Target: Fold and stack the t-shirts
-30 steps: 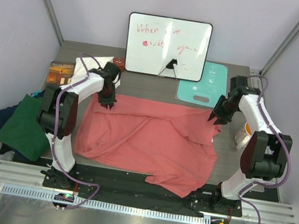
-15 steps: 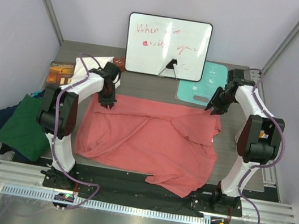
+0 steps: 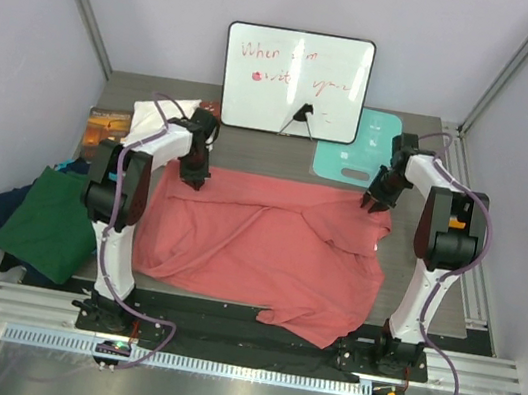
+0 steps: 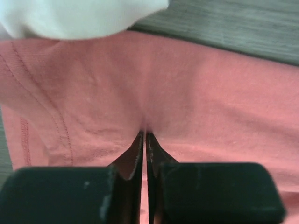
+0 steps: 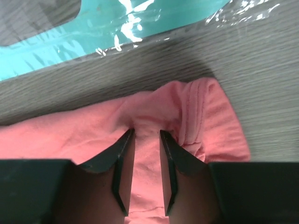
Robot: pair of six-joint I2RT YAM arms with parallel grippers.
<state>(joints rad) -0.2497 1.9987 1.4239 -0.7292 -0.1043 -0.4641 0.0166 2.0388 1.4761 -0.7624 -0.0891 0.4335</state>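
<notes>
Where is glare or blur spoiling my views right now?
Top external: sharp, but glare washes out the writing on the whiteboard. Right wrist: bright highlights on the teal mat; salmon shirt fairly crisp. Left wrist: soft focus close up, the left gripper pinched on the shirt's fabric, and a blown-out white cloth at top.

The left gripper (image 4: 144,133) now pinches shut on the far left edge of the pink shirt (image 3: 266,244) — a second ago its jaws stood slightly apart — and its arm sits a little nearer the whiteboard (image 3: 296,81). The right gripper (image 3: 375,202) has come down onto the far right corner of the shirt — a fold of pink cloth sits between its partly closed fingers (image 5: 122,161).
</notes>
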